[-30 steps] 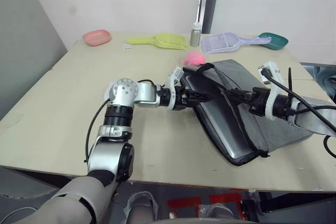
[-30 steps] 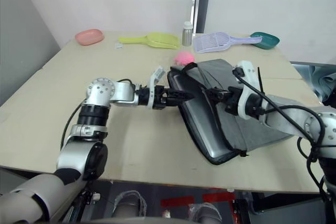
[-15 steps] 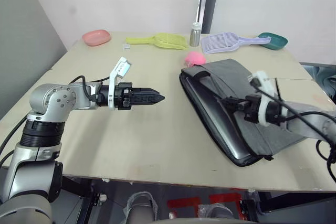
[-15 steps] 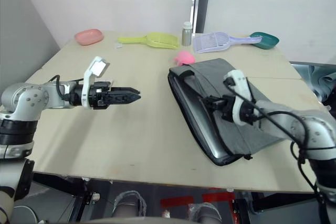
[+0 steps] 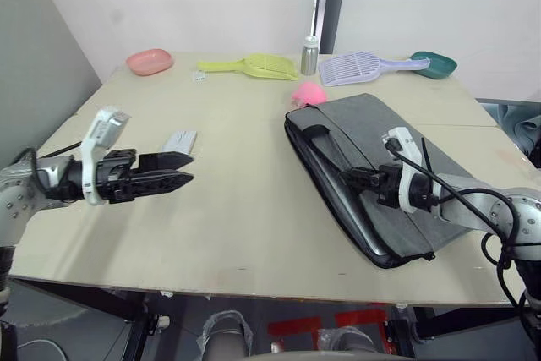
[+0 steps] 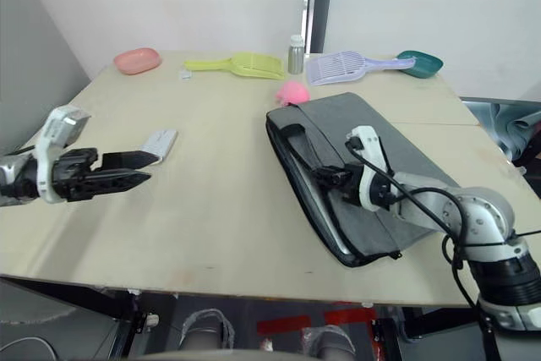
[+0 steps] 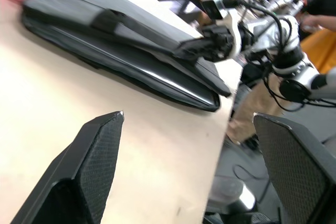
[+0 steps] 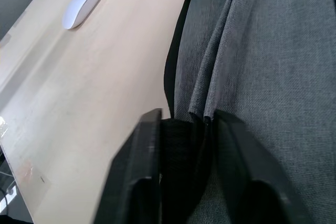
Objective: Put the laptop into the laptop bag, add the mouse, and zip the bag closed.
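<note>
The laptop bag (image 5: 385, 177) lies flat on the right half of the surface (image 5: 254, 209), its open edge facing the middle; the laptop (image 5: 338, 196) sits inside it, only a silver strip showing along that open edge, so I judge the first step done; my right gripper (image 5: 345, 175) is pinched on a black strap handle (image 8: 178, 150) and a fold of grey fabric at the bag's mouth, likely to steady the case and keep the opening lifted for what comes next; the mouse (image 5: 179, 140) rests on the surface well apart from the bag, on the left side, just beyond the tips of my left gripper (image 5: 188, 167); that gripper hangs well above the surface with its fingers spread wide and nothing between them, pointing toward the bag, which suits a reach for the mouse; the mouse is smooth and low, so I expect it to want a square grip across its sides; the zip is not yet drawn; at the far edge lie a pink plush toy (image 5: 310, 93) touching the bag's far corner, a yellow scoop (image 5: 250, 64), a small bottle (image 5: 310, 55) and a pink dish (image 5: 150, 61), none in the way.
</note>
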Available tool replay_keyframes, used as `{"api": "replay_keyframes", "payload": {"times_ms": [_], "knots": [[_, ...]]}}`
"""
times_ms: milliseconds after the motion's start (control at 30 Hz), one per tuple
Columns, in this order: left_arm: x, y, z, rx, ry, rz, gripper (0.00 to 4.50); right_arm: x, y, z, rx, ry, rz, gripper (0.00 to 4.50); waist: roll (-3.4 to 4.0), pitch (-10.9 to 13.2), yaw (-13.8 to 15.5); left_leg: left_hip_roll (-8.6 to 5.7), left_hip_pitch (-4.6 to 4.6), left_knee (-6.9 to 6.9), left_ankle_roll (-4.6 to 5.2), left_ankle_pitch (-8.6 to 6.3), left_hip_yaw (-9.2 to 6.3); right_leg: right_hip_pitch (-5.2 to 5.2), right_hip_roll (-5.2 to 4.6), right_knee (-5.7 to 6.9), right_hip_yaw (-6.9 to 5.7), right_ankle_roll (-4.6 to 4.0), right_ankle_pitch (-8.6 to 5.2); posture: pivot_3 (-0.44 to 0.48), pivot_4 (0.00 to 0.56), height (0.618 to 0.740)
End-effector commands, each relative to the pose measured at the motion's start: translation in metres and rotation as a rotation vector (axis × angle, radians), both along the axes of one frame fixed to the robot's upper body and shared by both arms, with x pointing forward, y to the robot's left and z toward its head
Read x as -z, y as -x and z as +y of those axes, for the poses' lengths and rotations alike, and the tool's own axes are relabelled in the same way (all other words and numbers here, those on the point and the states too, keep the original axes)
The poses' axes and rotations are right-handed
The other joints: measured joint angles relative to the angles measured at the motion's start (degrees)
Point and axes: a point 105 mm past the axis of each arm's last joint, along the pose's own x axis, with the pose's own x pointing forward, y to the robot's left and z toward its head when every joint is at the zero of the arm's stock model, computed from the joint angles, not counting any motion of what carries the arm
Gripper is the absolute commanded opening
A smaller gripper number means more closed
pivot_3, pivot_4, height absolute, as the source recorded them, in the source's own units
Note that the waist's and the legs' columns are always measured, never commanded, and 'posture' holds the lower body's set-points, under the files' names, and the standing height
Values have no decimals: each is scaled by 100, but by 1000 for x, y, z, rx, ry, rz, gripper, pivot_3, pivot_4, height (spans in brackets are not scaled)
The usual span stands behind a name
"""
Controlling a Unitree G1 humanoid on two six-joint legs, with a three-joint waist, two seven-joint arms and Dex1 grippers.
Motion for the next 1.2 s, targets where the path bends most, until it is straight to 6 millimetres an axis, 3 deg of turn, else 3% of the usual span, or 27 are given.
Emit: {"api": "replay_keyframes", "payload": {"times_ms": [33,167,300,400,500,600,800,967,1200], "knots": [[-6,3,15,-19,-65,-93,4144,-18,-2,-2,-11,-33,-62,3070,0,0,-2,0,5,-2,0,0,2,2,0,1,2,-1,-1,0,150,740],[-3,1,28,-58,-103,-119,4144,-31,3,-2,-43,-66,-85,4453,0,0,-1,0,13,-4,1,0,9,2,1,6,9,-3,-2,0,150,740],[-6,-5,51,-157,-143,-140,4144,-61,24,-16,-129,-6,-185,4453,0,0,27,-1,15,-2,2,-1,14,2,0,9,15,-3,-2,0,150,740],[-6,-6,70,-246,-158,-129,4144,-71,45,-44,-157,63,-224,4453,-9,-5,84,2,17,-8,17,-10,14,4,2,3,15,-7,-5,0,150,740],[-4,-5,86,-310,-177,-113,4144,-64,65,-64,-192,137,-229,4453,-17,-10,113,4,18,-14,36,-22,14,6,4,-4,11,-13,-10,0,150,740],[-1,-3,107,-395,-200,-87,4144,-48,82,-98,-164,258,-225,4453,-19,-11,128,5,19,-12,38,-23,15,5,2,-2,11,-13,-11,0,150,740],[1,1,132,-508,-243,-73,4144,-53,103,-152,-17,329,-302,4453,-24,-13,71,5,34,-2,42,-24,26,6,-1,11,28,-14,-15,0,150,740],[10,6,142,-535,-277,-51,4144,-57,114,-176,87,370,-329,4453,-24,-13,11,6,53,-5,44,-25,45,8,0,17,49,-14,-17,0,150,740],[10,4,135,-489,-278,-75,4144,-60,115,-192,155,434,-351,4453,-25,-14,1,6,55,-5,47,-24,49,6,1,18,51,-15,-17,0,150,740]]}}
